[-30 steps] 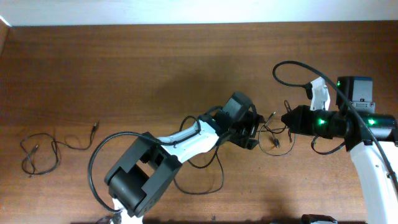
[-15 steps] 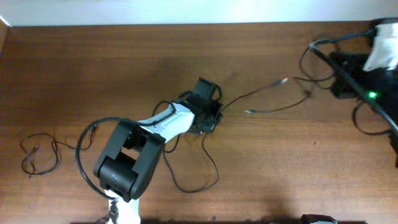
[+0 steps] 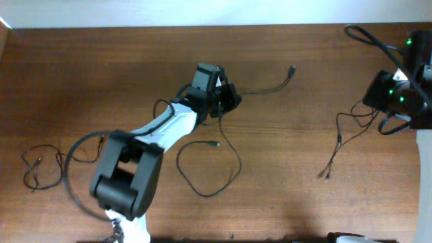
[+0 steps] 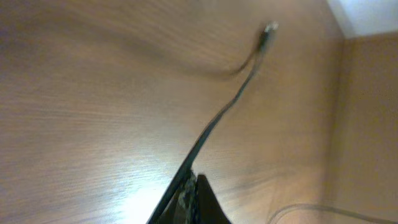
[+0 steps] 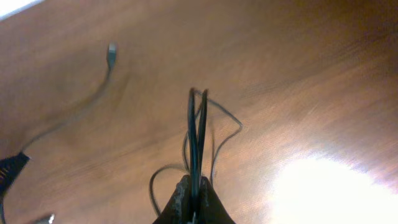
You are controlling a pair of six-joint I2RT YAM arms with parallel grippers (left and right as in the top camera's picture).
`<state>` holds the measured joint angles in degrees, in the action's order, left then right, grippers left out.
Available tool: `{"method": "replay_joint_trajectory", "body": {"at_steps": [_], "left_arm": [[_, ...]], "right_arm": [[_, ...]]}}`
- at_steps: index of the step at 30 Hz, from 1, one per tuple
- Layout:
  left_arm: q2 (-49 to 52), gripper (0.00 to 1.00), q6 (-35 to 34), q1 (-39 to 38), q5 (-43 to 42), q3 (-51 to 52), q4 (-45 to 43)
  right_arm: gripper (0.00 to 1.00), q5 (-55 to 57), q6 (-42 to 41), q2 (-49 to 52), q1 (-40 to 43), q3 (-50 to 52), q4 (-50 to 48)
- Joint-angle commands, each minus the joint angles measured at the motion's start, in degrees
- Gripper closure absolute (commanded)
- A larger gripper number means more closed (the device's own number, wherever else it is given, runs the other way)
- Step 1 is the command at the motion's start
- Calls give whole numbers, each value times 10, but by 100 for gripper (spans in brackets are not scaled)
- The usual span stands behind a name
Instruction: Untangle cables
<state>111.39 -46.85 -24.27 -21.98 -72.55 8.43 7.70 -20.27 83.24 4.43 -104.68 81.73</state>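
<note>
From overhead the left fingers are a dark clump near the middle of the tabletop, and I can't read their gap there. The left wrist view settles it. They are pinched fully together on the middle cable, though only their tips show at the bottom edge, blurred. That view follows the cord away toward 1 o'clock to the far plug and shows a curved stretch of cord at the lower right. Overhead adds the remainder: from the grip toward 6 o'clock the cord lies in a wide open loop on the wood, ending in the near plug. The fingers cover the spot where the two stretches meet, so I read them as one cord but cannot confirm it.

The right fingers sit at the 3 o'clock edge overhead, lost in dark housing. The right wrist view shows them closed tight on the right-hand cable, which is doubled into a narrow bend just past the tips. Overhead, its strands trail toward 7 o'clock from the grip to loose ends too small to make out.

The third cable lies in slack curls at 8 o'clock, close beside the left arm, and only the overhead view shows it.
</note>
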Motion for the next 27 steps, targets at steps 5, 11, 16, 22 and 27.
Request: {"method": "replay_joint_trajectory", "body": {"at_steps": [5,11,16,22,27], "left_arm": [[-239,100,133,25,341,-51,217],[-353,100,-28,22,240,-51,464],[-348,70,-180,-18,225,3,617],[-315,1,-233,-52,217,71,573],[-225,1,-440,-52,213,141,504]], "right_arm": [[96,-54,-10,45,1,20,25],[96,-58,-11,53,1,66,18],[96,-77,-12,53,1,67,18],[96,-77,-12,53,1,67,19],[96,-77,-12,53,1,67,19]]}}
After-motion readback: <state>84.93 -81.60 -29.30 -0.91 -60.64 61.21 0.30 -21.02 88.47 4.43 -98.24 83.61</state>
